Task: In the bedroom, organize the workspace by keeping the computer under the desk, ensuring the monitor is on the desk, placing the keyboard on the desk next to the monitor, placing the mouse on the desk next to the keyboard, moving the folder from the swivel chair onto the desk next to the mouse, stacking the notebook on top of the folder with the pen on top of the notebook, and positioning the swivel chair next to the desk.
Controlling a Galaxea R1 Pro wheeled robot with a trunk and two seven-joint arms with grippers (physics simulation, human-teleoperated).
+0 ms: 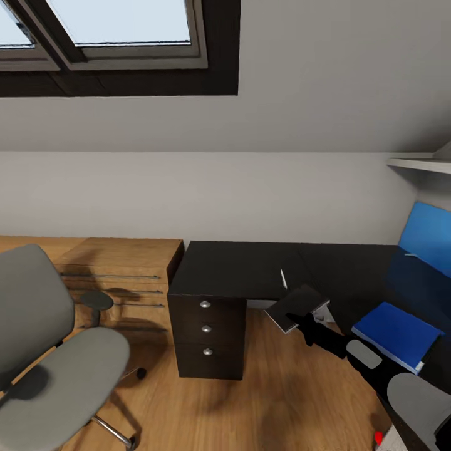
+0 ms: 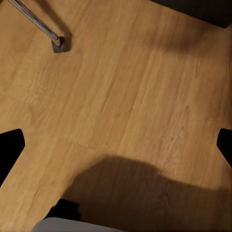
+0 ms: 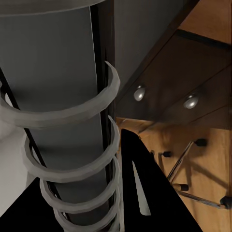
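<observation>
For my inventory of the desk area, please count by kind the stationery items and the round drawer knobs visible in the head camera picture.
Blue flat folder on the black desk: 1
Dark spiral-bound notebook in the right end effector: 1
Thin pale pen on the desk: 1
Round silver drawer knobs: 3
Total: 6

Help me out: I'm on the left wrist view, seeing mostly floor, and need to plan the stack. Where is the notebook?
Observer: The right claw grips the notebook at the desk's front edge.
Operator: And the folder?
Observer: The blue folder lies on the desk, to the right of the notebook.
Operator: The pen?
Observer: The pen lies on the desk just behind the notebook, not on it.
</observation>
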